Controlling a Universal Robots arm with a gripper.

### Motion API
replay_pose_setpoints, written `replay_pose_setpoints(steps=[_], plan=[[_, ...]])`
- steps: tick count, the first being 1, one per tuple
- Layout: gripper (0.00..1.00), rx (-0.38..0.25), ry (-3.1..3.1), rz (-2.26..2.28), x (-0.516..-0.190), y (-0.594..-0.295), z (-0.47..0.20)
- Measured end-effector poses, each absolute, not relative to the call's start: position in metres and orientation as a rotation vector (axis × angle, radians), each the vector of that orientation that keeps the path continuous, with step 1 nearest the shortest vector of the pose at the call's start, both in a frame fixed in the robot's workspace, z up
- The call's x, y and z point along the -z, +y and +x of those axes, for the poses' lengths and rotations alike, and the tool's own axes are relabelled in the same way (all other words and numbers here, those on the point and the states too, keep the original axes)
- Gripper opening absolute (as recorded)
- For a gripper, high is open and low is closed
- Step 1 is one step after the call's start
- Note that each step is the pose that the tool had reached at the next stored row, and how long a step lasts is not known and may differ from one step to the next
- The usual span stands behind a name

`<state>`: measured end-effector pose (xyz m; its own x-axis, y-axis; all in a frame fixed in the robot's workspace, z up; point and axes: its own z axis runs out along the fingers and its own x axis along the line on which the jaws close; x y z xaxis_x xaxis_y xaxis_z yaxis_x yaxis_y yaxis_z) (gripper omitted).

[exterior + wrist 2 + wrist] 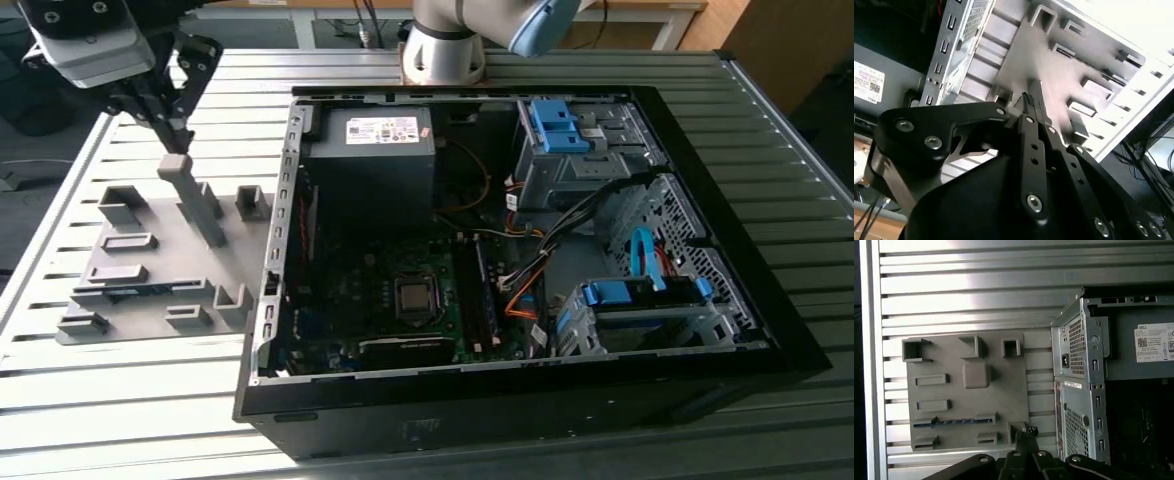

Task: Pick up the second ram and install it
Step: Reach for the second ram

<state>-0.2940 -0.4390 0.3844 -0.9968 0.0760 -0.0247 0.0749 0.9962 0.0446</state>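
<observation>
The second ram stands on its edge in a thin slot near the near end of the gray holder, on the counter at the exterior view's left of the open computer. The gripper hangs above the holder, fingers pressed together, holding nothing. To grab well, I think they must open and line up with the stick's flat sides.
</observation>
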Motion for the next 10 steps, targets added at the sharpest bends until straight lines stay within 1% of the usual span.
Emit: replay_pose_setpoints(steps=[10], plan=[[0.11,-0.068,3.113,0.117,-0.3845,-0.4369,-0.2954]])
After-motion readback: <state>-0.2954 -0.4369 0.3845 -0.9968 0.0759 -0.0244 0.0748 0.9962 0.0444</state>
